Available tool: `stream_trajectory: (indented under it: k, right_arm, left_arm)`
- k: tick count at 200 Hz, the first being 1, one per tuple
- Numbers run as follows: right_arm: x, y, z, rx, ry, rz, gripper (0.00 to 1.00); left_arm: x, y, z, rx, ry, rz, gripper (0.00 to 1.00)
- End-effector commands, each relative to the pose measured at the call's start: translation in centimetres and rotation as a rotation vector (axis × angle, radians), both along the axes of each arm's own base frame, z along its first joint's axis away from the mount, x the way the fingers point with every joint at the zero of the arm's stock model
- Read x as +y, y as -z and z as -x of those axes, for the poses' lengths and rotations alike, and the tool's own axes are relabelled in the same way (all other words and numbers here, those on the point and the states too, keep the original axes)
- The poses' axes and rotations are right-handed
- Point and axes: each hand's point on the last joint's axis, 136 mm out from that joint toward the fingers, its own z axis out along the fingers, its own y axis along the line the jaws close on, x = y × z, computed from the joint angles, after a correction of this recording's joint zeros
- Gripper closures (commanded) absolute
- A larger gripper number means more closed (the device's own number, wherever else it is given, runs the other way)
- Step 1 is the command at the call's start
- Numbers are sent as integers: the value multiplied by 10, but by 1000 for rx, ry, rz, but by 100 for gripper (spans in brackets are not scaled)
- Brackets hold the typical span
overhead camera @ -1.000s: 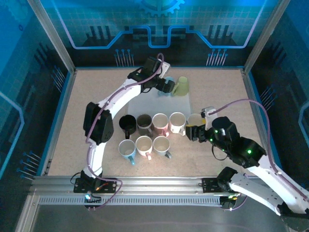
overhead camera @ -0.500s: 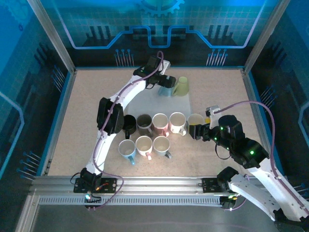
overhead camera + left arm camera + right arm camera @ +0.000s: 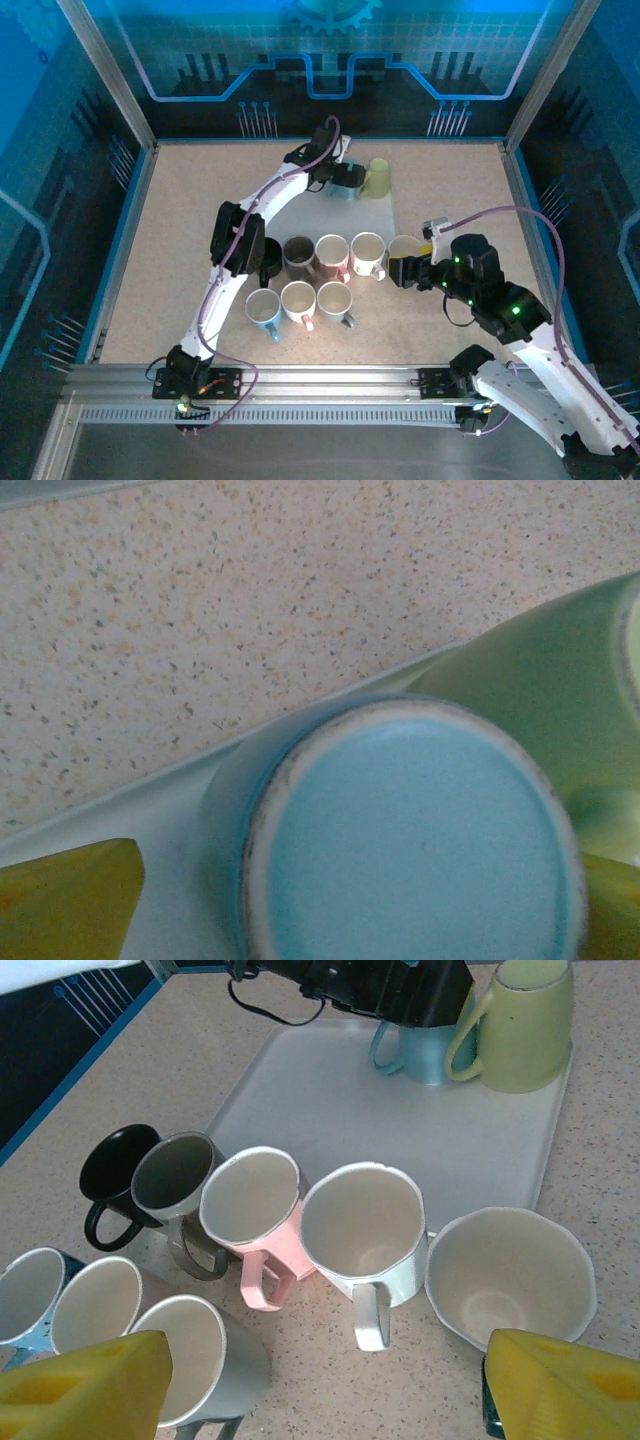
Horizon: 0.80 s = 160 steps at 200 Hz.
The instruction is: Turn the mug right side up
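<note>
The light blue ceramic mug [image 3: 410, 830] is stood inverted on the pale flat tray [image 3: 330, 1090], axis vertical, straddled by the wide-spread left gripper [image 3: 340, 900]; the right gripper [image 3: 320, 1390] is spread, empty.

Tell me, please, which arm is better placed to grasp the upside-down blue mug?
Left: the left gripper, open, straddles the blue mug; the right gripper is by the upright mugs.

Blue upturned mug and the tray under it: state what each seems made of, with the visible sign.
Blue mug: probably glazed ceramic; smooth blue base ringed by a bare, speckled whitish foot. Tray: likely plastic, matte and pale, with a thin raised rim and rounded corners.
</note>
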Motion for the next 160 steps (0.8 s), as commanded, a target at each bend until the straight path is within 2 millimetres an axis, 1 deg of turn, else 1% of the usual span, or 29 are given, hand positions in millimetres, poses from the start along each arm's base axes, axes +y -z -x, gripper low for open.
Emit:
stream_trajectory:
  k: [1, 11, 26, 38, 63, 78, 88, 94, 109, 112, 121, 144, 146, 160]
  right_arm:
    - [3, 1, -2, -9, -17, -13, 17]
    - [2, 2, -2, -8, -14, -14, 17]
    - [2, 3, -2, -6, -12, -11, 18]
    - [1, 3, -1, -6, -10, -11, 18]
    - [0, 1, 0, -9, -6, -10, 18]
    - [-2, -2, 1, -15, 0, -13, 18]
    - [-3, -4, 2, -19, 3, -19, 19]
    - [-4, -4, 3, -21, 5, -23, 19]
    - [-5, -7, 6, -23, 7, -31, 19]
    - [-5, -8, 7, -23, 8, -33, 19]
    - [-6, -9, 8, -23, 11, -41, 19]
    - [-7, -12, 11, -17, 17, -61, 19]
    - [-8, -12, 12, -15, 20, -62, 19]
    - [-8, -15, 14, -11, 27, -84, 19]
  left_arm:
    - [-3, 1, -9, -18, -32, 10, 10]
    - [-1, 2, -10, -22, -41, 3, 17]
    - [-2, 1, -11, -31, -35, 2, 34]
    - [-1, 0, -12, -37, -37, -2, 44]
    - [1, -11, -11, -52, -47, -13, 53]
    - [3, -29, -9, -83, -52, -24, 54]
    - [6, -45, -8, -113, -59, -30, 54]
    - [8, -58, -8, -137, -65, -31, 54]
    - [17, -99, -6, -215, -84, -23, 54]
    - [17, -105, -5, -225, -85, -21, 54]
    - [21, -132, 0, -272, -91, -3, 54]
    - [29, -196, 18, -372, -112, 73, 54]
    - [30, -205, 20, -388, -113, 86, 54]
    - [34, -237, 35, -430, -122, 169, 53]
